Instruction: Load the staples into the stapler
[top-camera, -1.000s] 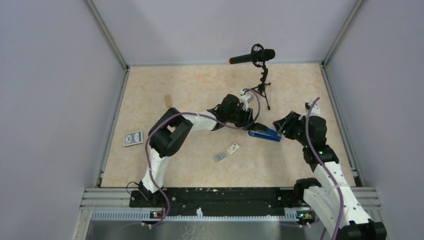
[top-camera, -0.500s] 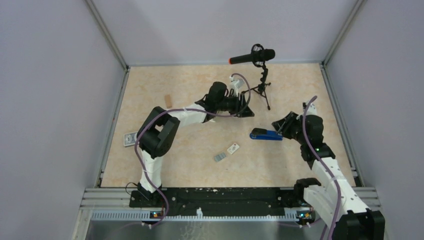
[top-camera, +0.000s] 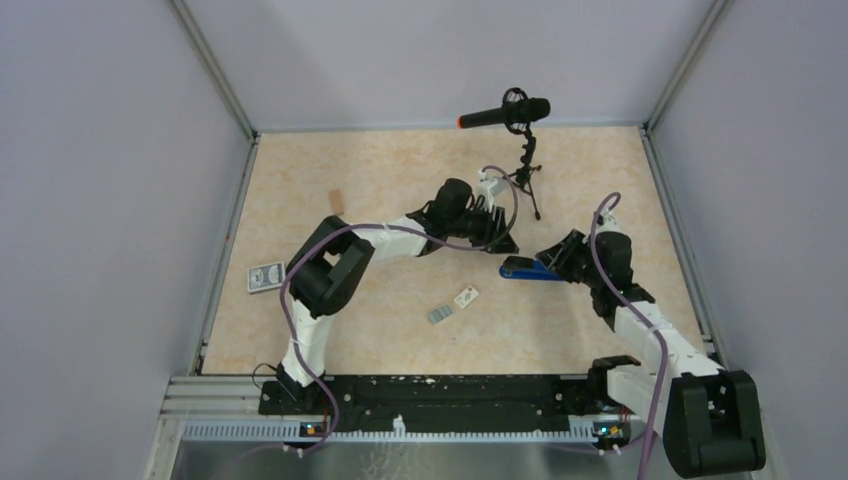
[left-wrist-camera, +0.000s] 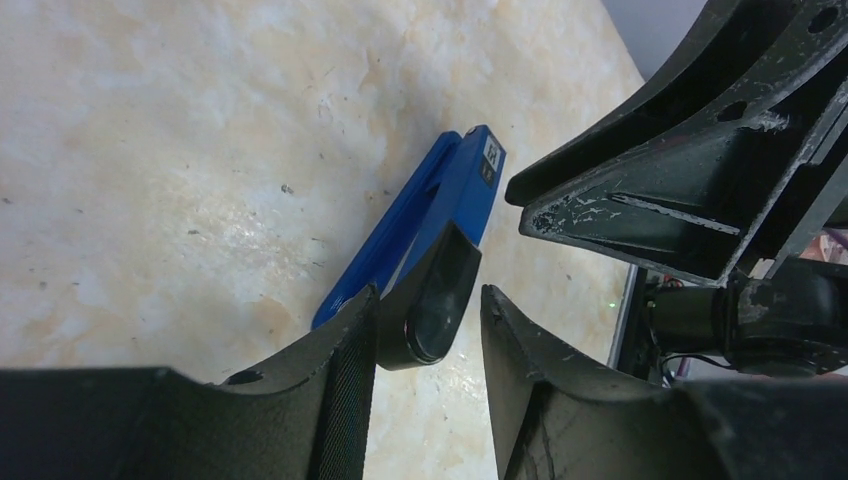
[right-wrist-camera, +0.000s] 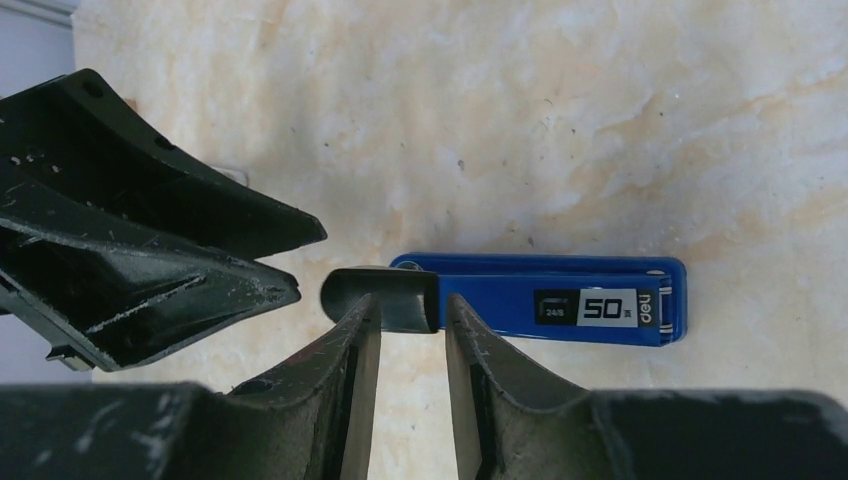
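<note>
The stapler (top-camera: 522, 268) is a blue bar with a black end, lying flat right of the table's middle; its label reads 24/6 and 50 (right-wrist-camera: 560, 300). My left gripper (top-camera: 505, 243) is open at the black end (left-wrist-camera: 440, 290), which lies close to one finger with a gap to the other (left-wrist-camera: 428, 295). My right gripper (top-camera: 550, 262) reaches in from the right; its jaws (right-wrist-camera: 407, 300) are narrowly apart with nothing between them, tips over the black end. The staples lie nearer: a white box (top-camera: 466, 296) and a grey block (top-camera: 440, 314).
A microphone (top-camera: 505, 110) on a small tripod (top-camera: 527, 178) stands at the back, just behind the left arm. A blue-patterned card pack (top-camera: 266, 276) lies at the left edge, a wooden block (top-camera: 337, 201) behind it. Walls enclose three sides.
The left gripper swung away toward the back, then came back to the stapler's black end. The right gripper moved in over the stapler and its jaws narrowed.
</note>
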